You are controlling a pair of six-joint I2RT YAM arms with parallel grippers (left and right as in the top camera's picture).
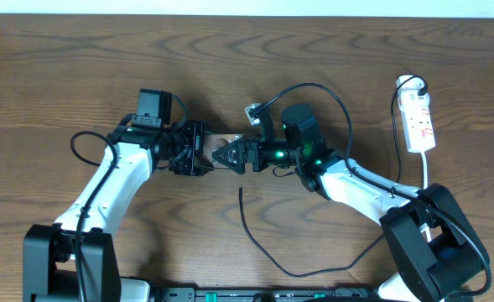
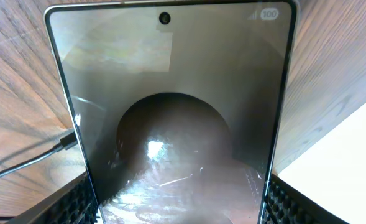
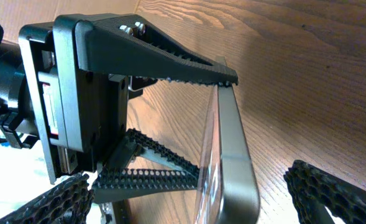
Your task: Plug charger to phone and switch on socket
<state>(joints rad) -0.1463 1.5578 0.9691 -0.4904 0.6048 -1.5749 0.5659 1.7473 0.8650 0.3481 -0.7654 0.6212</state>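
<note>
Charger (image 1: 242, 210): closest to my side of the table (image 1: 62, 67). The thin black lead lies in a loose loop on the wood. Its small tip end sits bare on the tabletop just in front of the two grippers, not touching them or the phone.
Lead in the left wrist view: a black lead with a thicker end lies on the wood just left of the phone. Can't swear it's the same tip.
Left gripper (image 1: 200, 151): clamped on the phone, one ribbed pad on each long edge. On the left wrist cam both pads show in the bottom corners, and the phone fills the frame between them.
Phone (image 2: 176, 124): mid-table, right between the two grippers. Its glossy brown face points at the left wrist cam, with the camera hole at the top end and a little "100" badge in the corner. From the right wrist cam I only get it edge-on. It hangs above the wood, held up by the left gripper.
Right gripper (image 1: 226, 157): spread as wide as it goes, gripping nothing. Its fingers sit either side of the phone's free end, with a gap on both sides.
Power strip (image 1: 420, 117): far right, well apart from both grippers. It's white with red markings, and its white cord runs back toward my side past the right arm.
Plug end: a white plug sits at the strip's far end with a thin black lead curling off it.
Switch: too small for me to read.
</note>
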